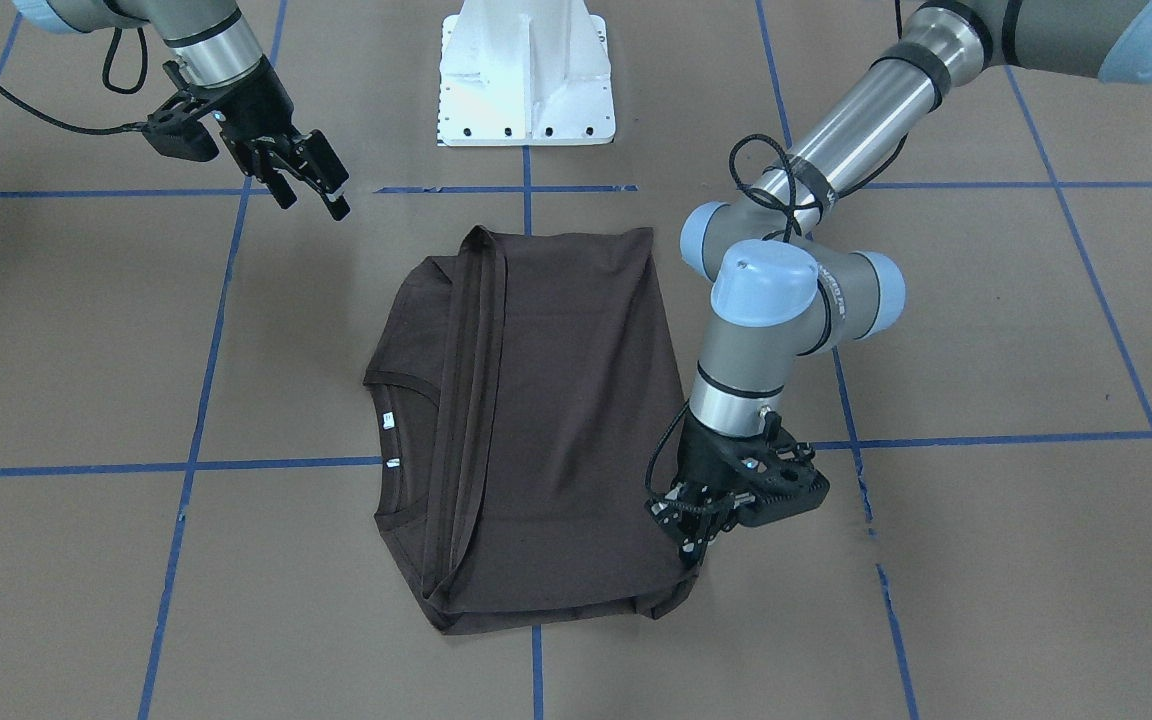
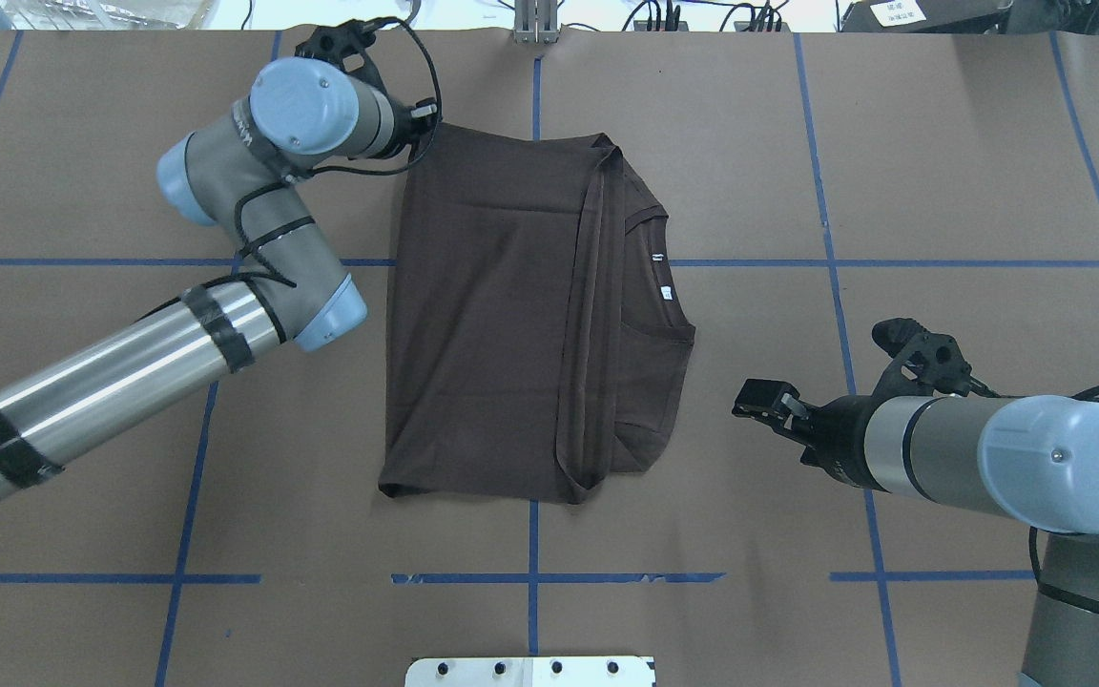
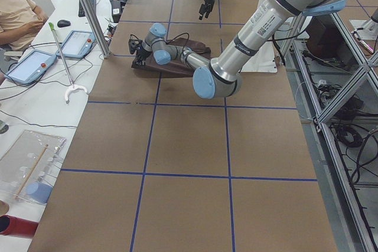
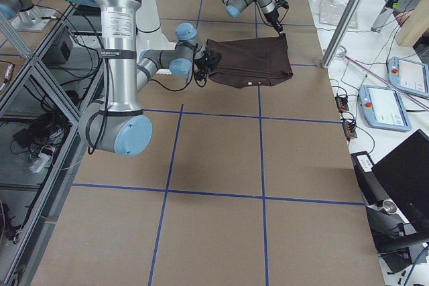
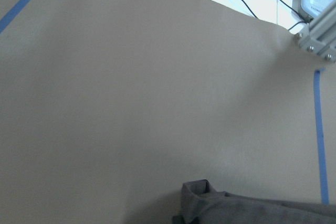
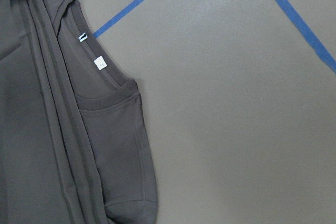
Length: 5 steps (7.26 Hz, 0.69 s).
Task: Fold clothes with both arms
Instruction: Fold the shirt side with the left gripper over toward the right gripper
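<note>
The dark brown folded T-shirt (image 1: 566, 400) lies mid-frame; the left black gripper (image 1: 693, 538) sits at its lower-right corner, pinching or not I cannot tell, the right gripper (image 1: 314, 200) hangs wide upper-left, so a one-sided pull could mess the fold.

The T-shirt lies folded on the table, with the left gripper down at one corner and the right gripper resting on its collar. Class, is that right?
No. The right gripper is not on the collar; it hangs over bare table, apart from the T-shirt, as the overhead exterior view shows. The rest holds: left gripper at one corner.
</note>
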{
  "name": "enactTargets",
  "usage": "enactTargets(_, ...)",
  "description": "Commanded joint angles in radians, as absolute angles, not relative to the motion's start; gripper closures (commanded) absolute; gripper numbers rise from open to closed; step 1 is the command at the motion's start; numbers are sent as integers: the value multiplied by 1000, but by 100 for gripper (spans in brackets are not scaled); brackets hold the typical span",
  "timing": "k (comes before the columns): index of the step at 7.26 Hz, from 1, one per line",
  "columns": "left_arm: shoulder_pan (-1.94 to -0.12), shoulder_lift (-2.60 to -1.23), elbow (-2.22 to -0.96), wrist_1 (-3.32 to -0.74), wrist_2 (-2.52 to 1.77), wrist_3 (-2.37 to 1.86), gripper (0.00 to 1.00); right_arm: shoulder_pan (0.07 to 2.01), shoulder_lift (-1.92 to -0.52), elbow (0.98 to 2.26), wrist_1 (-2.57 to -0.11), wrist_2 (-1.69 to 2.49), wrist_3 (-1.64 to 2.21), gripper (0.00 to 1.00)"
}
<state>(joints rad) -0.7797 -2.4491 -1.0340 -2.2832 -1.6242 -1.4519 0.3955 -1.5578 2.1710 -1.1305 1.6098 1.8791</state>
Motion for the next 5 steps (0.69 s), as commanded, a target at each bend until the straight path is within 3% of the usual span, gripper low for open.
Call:
enactTargets(1, -799, -2500, -1006, -2336, -1676, -1450, 36, 393, -1487, 2110, -1132, 1606, 1878, 0)
enactTargets(3, -793, -2178, -1438, -2330, -1793, -1448, 36, 393, -1338, 2001, -1156, 1609, 1824, 0)
enactTargets(5, -793, -2060, -1593, -2321, -1833, -1448, 36, 377, -1112, 1931, -1419, 1621, 1720, 0)
